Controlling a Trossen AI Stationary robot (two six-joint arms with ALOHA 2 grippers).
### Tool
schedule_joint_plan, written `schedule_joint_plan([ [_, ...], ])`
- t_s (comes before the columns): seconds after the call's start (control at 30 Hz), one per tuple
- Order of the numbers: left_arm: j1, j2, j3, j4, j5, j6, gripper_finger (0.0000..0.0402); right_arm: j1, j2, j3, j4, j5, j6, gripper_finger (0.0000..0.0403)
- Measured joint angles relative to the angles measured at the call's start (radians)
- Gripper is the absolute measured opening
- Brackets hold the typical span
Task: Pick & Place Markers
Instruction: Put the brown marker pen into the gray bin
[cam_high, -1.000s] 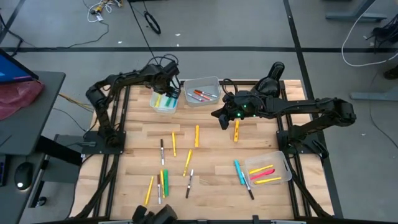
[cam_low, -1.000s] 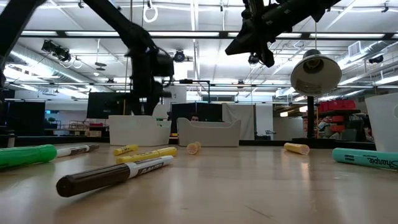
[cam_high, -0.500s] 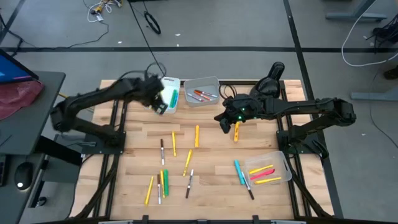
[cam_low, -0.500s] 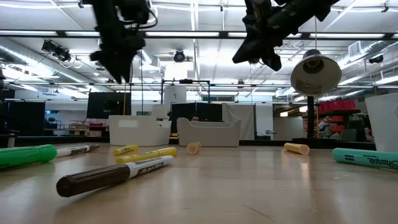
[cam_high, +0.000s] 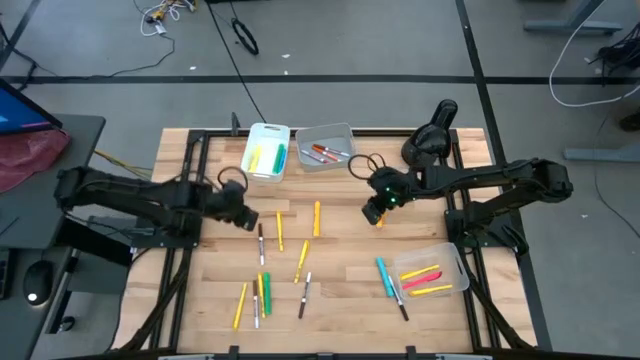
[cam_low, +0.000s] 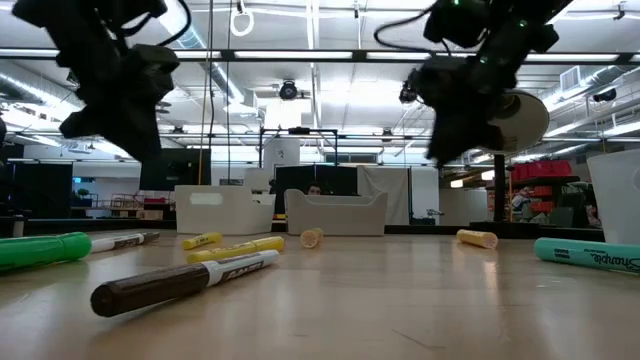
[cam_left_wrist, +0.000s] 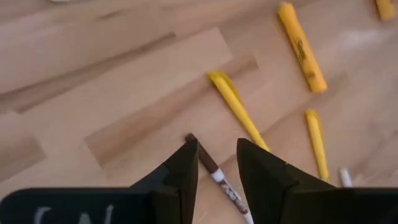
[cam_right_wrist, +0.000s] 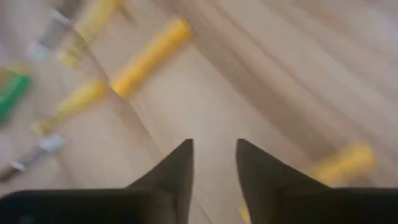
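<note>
High view: three bins (cam_high: 266, 153) | left fingers (cam_left_wrist: 186, 163) apart, empty | right fingers (cam_right_wrist: 180, 165) apart, empty

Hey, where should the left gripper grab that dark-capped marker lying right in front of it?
Grip the dark-capped marker mid-barrel, coming straight down. It lies flat on the table, and the left gripper, fingers apart and empty, is still well above the table. The yellow marker lies close alongside, so close across the barrel.

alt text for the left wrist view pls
The left gripper, fingers open and empty, hovers over a wooden table with a dark-capped white marker showing between its fingertips. Three yellow and orange markers lie beyond it.
</note>
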Motion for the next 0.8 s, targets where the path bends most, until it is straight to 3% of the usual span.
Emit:
schedule_joint_plan([
  [0.17, -0.124, 0.002, -0.084, 0.055, -0.097, -0.067, 0.0115, 0.003, 0.0, 0.0, -0.195, -0.059, 0.094, 0.0182],
  [0.3, -0.147, 0.002, -0.146, 0.062, -0.1, -0.125, 0.0115, 0.039, 0.0, 0.0, -0.226, -0.113, 0.176, 0.0202],
  [0.5, -0.147, 0.002, -0.183, 0.056, -0.052, -0.103, 0.0115, 0.172, 0.0, 0.0, -0.072, -0.228, 0.329, 0.0195],
  [0.8, -0.147, 0.002, -0.183, 0.067, -0.052, 0.088, 0.0115, 0.386, 0.18, 0.185, -0.065, -0.231, 0.547, 0.0151],
])
